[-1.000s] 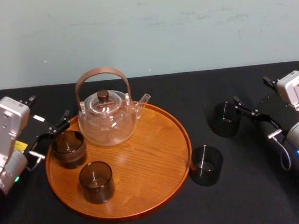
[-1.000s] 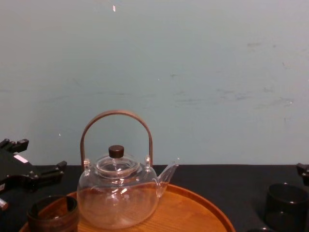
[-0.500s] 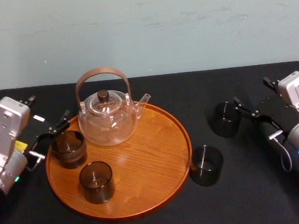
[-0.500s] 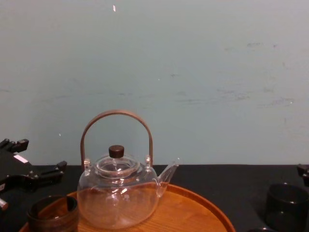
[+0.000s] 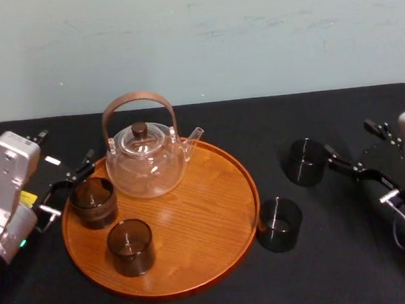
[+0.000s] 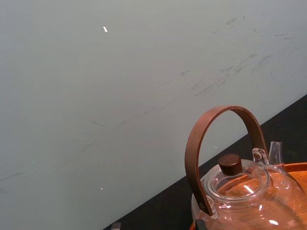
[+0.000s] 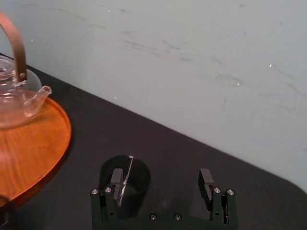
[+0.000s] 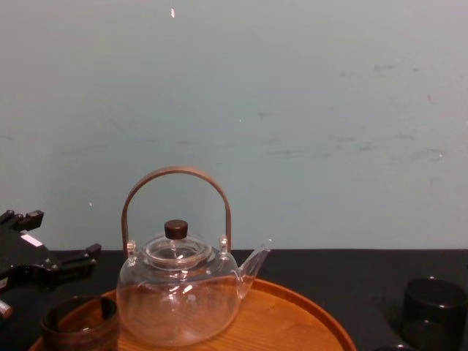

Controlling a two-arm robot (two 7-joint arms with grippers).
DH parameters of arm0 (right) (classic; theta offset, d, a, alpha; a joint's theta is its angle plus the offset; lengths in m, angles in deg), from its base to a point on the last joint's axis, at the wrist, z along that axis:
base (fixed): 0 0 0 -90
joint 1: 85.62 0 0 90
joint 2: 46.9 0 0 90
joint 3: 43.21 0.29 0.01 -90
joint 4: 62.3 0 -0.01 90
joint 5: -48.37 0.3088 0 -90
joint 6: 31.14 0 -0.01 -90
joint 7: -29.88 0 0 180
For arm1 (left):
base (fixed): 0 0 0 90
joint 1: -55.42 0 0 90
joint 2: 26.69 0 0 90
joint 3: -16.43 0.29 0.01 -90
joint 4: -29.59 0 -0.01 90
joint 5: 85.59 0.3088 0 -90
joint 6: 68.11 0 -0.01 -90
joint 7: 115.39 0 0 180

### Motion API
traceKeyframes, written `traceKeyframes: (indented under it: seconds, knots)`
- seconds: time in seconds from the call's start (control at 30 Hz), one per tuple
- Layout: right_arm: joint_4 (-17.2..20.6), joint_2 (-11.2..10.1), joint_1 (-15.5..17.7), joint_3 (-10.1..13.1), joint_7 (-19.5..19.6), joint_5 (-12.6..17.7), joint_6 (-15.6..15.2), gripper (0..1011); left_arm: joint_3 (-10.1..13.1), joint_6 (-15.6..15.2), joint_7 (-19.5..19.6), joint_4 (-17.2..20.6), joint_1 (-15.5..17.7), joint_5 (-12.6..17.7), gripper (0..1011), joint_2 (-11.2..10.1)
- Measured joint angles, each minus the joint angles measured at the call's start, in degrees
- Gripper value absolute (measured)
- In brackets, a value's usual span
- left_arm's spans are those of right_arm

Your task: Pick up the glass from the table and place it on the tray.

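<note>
Two dark smoky glasses stand on the black table (image 5: 256, 120). One glass (image 5: 304, 162) (image 8: 433, 301) is at the right. A second glass (image 5: 279, 223) sits against the rim of the round wooden tray (image 5: 207, 214). My right gripper (image 5: 347, 137) is open just right of the farther glass, touching nothing. In the right wrist view that glass (image 7: 136, 177) sits partly behind one finger (image 7: 116, 178), outside the gap of the gripper (image 7: 161, 179). My left gripper (image 5: 64, 146) rests open at the tray's left edge.
On the tray stand a clear glass teapot (image 5: 145, 163) with an arched brown handle, a squat brown cup (image 5: 93, 201) and a brown tumbler (image 5: 130, 247). A pale wall rises behind the table. Bare black tabletop lies around the right glass.
My right gripper has drawn back to the right, away from the farther glass, still open. The glasses, tray and left arm have not moved.
</note>
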Motion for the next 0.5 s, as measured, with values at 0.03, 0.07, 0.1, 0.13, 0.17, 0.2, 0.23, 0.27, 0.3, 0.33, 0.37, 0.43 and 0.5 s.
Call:
traceKeyframes:
  seconds: [0.03,0.07,0.1,0.13,0.17,0.2,0.23,0.27,0.3,0.33,0.37,0.43,0.5]
  knots:
    - [0.44,-0.18,0.39,0.26,-0.26,0.35,-0.37,1002,0.0,0.0,0.0,0.0,0.0,0.0,1001,0.0]
    - [0.86,-0.34,0.78,0.48,-0.54,0.66,-0.8,1002,0.0,0.0,0.0,0.0,0.01,0.0,1001,0.0]
    - [1.36,-0.54,1.17,0.73,-0.8,1.01,-1.24,1002,0.0,0.0,0.0,0.0,0.01,0.0,1001,0.0]
    - [2.24,-0.95,2.02,1.18,-1.37,1.76,-2.19,1002,0.0,0.0,0.0,0.0,0.0,0.0,1001,0.0]
    - [3.13,-1.35,2.84,1.64,-1.94,2.44,-3.05,1002,0.0,0.0,0.0,0.0,0.0,0.0,1001,0.0]
    - [3.13,-1.35,2.84,1.64,-1.94,2.44,-3.05,1002,0.0,0.0,0.0,0.0,0.0,0.0,1001,0.0]
    - [4.01,-1.82,3.73,2.13,-2.59,3.15,-3.98,1002,0.0,0.0,0.0,0.0,0.0,0.0,1001,0.0]
    - [4.44,-2.01,4.13,2.36,-2.86,3.46,-4.42,1002,0.0,0.0,0.0,0.0,0.0,0.0,1001,0.0]
    - [4.86,-2.2,4.5,2.56,-3.13,3.75,-4.89,1002,0.0,0.0,0.0,0.0,0.0,0.0,1001,0.0]
    - [5.6,-2.53,5.17,2.9,-3.53,4.14,-5.61,1002,0.0,0.0,0.0,0.0,0.0,0.0,1001,0.0]
    - [5.96,-2.72,5.54,3.04,-3.75,4.27,-5.95,1002,0.0,0.0,0.0,0.0,0.01,0.0,1001,0.0]
    - [7.03,-3.32,6.52,3.42,-4.47,4.57,-7.12,1002,0.0,0.0,0.0,0.0,0.0,0.0,1001,0.0]
    - [7.74,-3.78,7.1,3.63,-5.03,4.69,-7.78,1002,0.0,0.0,0.0,0.0,0.0,0.0,1001,0.0]
